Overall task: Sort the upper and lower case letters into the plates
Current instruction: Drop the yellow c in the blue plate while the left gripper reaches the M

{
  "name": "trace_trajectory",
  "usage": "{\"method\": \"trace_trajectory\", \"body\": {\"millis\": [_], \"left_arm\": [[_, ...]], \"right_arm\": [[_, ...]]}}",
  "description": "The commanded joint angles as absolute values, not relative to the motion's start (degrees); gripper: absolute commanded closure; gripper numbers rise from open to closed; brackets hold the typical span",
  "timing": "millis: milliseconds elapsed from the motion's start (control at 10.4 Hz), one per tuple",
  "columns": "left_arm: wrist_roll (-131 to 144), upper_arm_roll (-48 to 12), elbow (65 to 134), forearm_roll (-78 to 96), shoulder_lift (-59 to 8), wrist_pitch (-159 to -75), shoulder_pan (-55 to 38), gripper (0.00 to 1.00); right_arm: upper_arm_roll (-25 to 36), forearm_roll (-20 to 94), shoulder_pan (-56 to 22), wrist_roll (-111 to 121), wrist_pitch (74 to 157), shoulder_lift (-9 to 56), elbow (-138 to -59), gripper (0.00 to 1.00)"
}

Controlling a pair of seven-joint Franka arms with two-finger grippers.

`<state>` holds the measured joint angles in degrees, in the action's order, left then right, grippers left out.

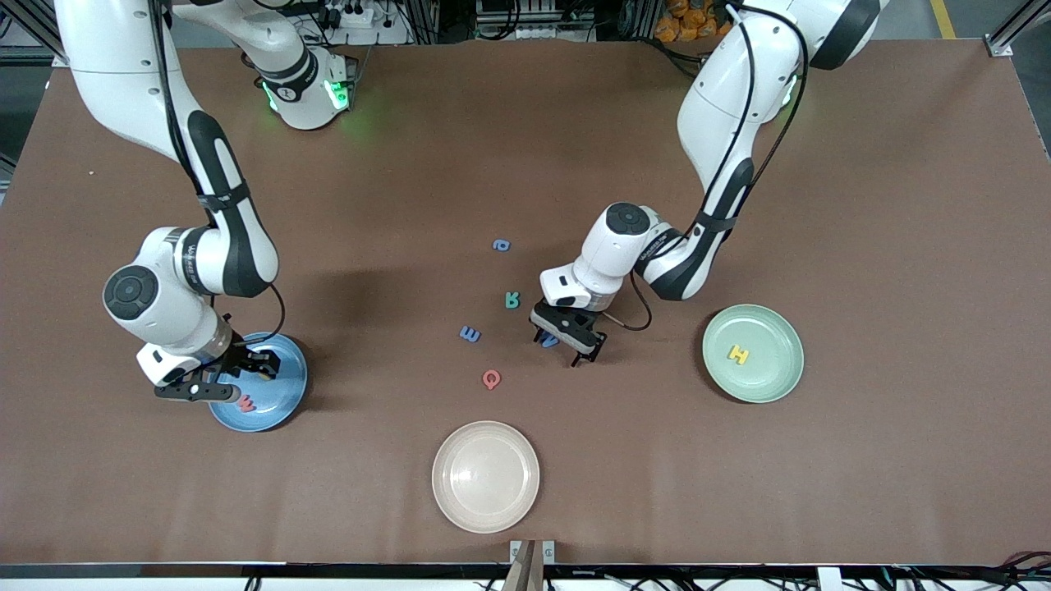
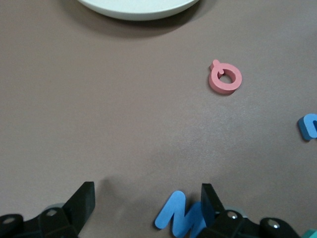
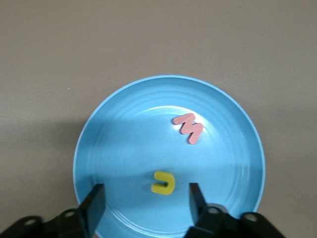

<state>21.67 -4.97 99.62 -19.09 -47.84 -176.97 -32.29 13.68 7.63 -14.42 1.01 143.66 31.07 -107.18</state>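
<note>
My right gripper (image 1: 246, 373) (image 3: 146, 191) hangs open just over the blue plate (image 1: 283, 398) (image 3: 114, 144). A yellow u (image 3: 163, 182) lies loose on the plate between its fingers, and a red w (image 1: 246, 403) (image 3: 188, 127) lies beside it. My left gripper (image 1: 563, 345) (image 2: 147, 191) is open and low over the table, with a blue M (image 1: 548, 341) (image 2: 181, 215) flat on the table against one finger. The mint green plate (image 1: 772, 373) holds a yellow H (image 1: 739, 354). Loose on the table lie a red Q (image 1: 491, 378) (image 2: 225, 78), blue m (image 1: 470, 333) (image 2: 309, 126), teal R (image 1: 512, 300) and blue a (image 1: 501, 245).
A cream-white plate (image 1: 486, 476) (image 2: 138, 7) stands near the front edge, nearer to the front camera than the loose letters. Brown table surface surrounds everything.
</note>
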Motion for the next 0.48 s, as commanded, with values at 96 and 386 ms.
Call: {"method": "trace_trajectory", "body": {"millis": [96, 386], "left_arm": [[25.22, -4.57, 99.58, -20.39, -48.77, -177.63, -33.39, 0.09], [26.28, -4.57, 99.75, -20.57, -48.96, -177.45, -33.49, 0.13]], "right_arm": [[13.54, 8.35, -16.08, 1.05, 143.09, 31.64, -106.26, 0.00], [13.62, 8.17, -17.04, 1.67, 140.55, 31.55, -106.08, 0.00]]}}
